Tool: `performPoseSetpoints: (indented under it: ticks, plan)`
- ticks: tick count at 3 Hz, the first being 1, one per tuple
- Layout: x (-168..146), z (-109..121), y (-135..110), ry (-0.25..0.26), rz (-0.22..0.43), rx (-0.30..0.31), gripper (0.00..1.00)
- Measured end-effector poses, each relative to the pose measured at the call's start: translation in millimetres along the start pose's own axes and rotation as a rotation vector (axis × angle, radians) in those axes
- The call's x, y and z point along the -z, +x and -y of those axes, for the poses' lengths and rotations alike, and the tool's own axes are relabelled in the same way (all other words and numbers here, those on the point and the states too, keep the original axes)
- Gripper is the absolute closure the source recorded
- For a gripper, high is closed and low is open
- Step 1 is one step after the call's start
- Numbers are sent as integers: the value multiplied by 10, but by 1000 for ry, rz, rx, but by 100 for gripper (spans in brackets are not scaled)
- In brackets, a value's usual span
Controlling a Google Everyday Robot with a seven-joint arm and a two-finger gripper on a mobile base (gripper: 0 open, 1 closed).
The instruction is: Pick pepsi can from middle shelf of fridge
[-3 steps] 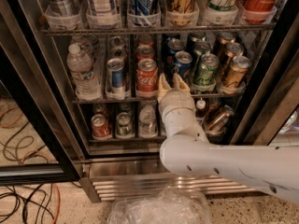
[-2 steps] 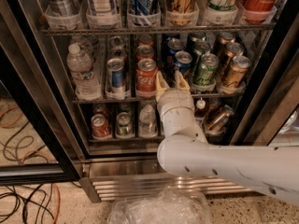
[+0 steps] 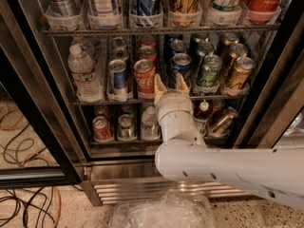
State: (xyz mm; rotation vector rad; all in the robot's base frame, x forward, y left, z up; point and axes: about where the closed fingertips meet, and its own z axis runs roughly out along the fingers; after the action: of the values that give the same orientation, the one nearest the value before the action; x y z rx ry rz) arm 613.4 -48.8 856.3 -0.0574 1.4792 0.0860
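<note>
The fridge (image 3: 118,179) stands open in front of me. Its middle shelf (image 3: 102,100) is a wire rack lined with short cans. The pepsi can (image 3: 180,64), dark blue with a silver top, stands at the front of its lane, right of centre. My gripper (image 3: 171,86) is at the shelf's front edge, just below and in front of that can. Its two tan fingers (image 3: 159,87) point up and stand apart, with nothing held between them. The white arm (image 3: 223,167) hides the can's lower part.
A red Coca-Cola can (image 3: 144,73) stands just left of the gripper, then a silver-and-blue can (image 3: 118,76) and a water bottle (image 3: 84,75). A green can (image 3: 208,70) and gold cans (image 3: 240,72) stand to the right. Tall cans (image 3: 145,1) fill the rack above. Cables (image 3: 28,203) and clear plastic (image 3: 164,213) lie on the floor.
The gripper has shifted slightly to the left along the shelf's front edge, and its fingers stand a little wider apart. The front Coca-Cola and pepsi cans have moved slightly left.
</note>
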Motion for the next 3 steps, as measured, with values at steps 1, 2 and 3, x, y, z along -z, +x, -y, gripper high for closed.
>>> performPoseSetpoints:
  ticks: [1, 2, 3]
  plan:
    - [69, -31, 117, 2, -32, -8, 43]
    - [215, -60, 210, 6, -70, -7, 44]
    - [334, -79, 202, 11, -82, 3, 42]
